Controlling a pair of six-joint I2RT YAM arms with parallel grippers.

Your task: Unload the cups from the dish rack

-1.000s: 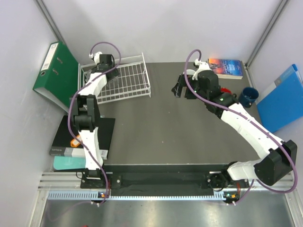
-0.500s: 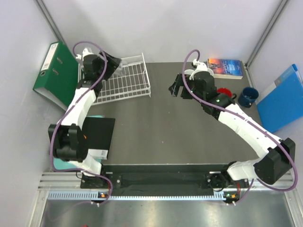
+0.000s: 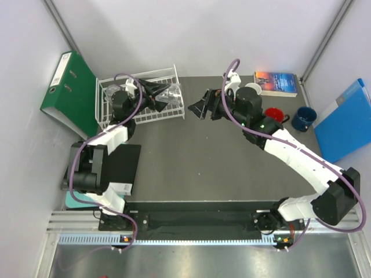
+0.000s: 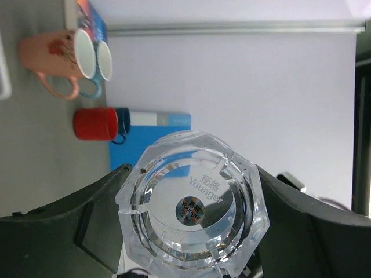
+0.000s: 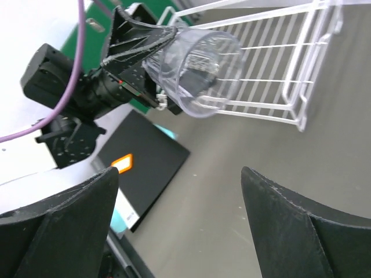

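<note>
My left gripper (image 3: 164,95) is shut on a clear glass tumbler (image 3: 171,96) and holds it on its side above the right part of the white wire dish rack (image 3: 130,110), mouth pointing right. The left wrist view shows the tumbler's base (image 4: 194,202) between both fingers (image 4: 69,231). My right gripper (image 3: 201,109) is open and empty, just right of the rack and facing the tumbler (image 5: 194,69). A red mug (image 3: 277,114) and a dark blue mug (image 3: 302,119) stand at the right. An orange mug (image 4: 55,55) and a light blue mug (image 4: 103,65) show in the left wrist view.
A green binder (image 3: 72,90) leans left of the rack. A black book (image 3: 110,168) lies at the front left on other books. A paperback (image 3: 277,83) lies at the back right. A blue folder (image 3: 348,119) leans at the right wall.
My left gripper has swung from the rack's back left corner to above its right part, carrying the tumbler. My right gripper has moved left toward the rack.
</note>
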